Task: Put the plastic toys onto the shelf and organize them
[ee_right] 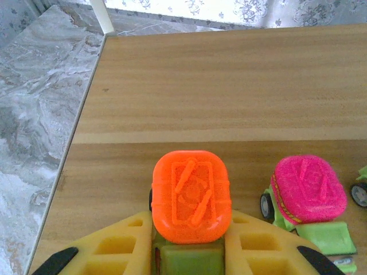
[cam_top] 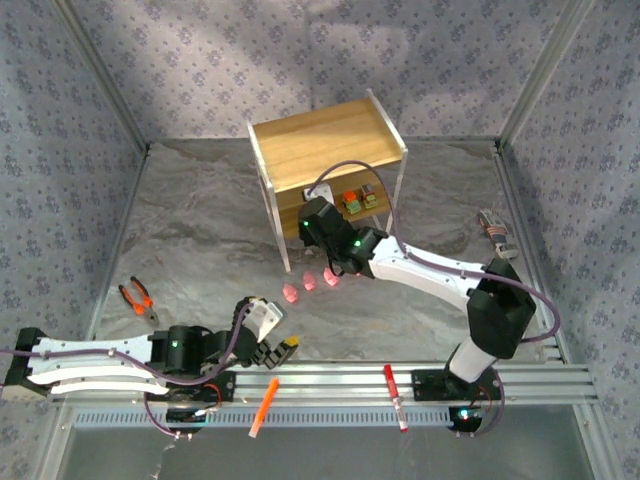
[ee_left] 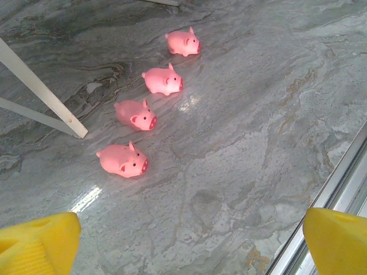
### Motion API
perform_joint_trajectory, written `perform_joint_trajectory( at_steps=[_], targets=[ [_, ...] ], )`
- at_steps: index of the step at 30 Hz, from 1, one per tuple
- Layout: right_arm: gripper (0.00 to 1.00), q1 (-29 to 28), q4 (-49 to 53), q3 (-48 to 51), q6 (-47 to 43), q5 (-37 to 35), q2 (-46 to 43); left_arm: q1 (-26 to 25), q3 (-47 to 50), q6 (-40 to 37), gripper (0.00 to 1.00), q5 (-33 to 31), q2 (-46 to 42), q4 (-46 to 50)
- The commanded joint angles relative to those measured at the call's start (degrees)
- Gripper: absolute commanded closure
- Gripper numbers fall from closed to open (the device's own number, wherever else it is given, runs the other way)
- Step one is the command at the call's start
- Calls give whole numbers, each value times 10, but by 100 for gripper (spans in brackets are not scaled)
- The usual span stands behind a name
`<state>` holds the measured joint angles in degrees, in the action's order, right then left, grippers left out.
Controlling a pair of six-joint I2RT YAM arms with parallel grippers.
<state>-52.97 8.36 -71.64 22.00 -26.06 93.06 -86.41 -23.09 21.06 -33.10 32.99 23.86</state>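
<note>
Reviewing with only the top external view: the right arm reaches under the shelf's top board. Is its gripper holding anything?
Observer: Yes, the right gripper is shut on an orange-topped toy over the lower board of the shelf.
Operator: Anything beside it?
Observer: A pink-topped toy with wheels stands on that board.
Operator: And the left gripper?
Observer: The left gripper is open, facing four pink pigs standing in a row on the table.

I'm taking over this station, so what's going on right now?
The right gripper has its jaws shut on an orange-topped toy at the lower tier of the shelf, beside a pink-topped toy standing there. Four pink pigs lie in a row on the table. The left gripper faces them, jaws open, holding nothing.
</note>
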Motion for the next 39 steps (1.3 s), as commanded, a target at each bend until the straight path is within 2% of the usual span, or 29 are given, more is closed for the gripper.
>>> perform_joint_trajectory(
  at_steps=[1, 22, 39],
  targets=[
    [79, 4, 8, -21, 1, 4, 13, -6, 3, 2, 1, -16, -7, 1],
    [78, 18, 2, -33, -10, 20, 42, -6, 4, 4, 1, -20, -9, 2],
    [69, 17, 11, -43, -24, 14, 51, -6, 3, 4, 1, -19, -7, 2]
  ],
)
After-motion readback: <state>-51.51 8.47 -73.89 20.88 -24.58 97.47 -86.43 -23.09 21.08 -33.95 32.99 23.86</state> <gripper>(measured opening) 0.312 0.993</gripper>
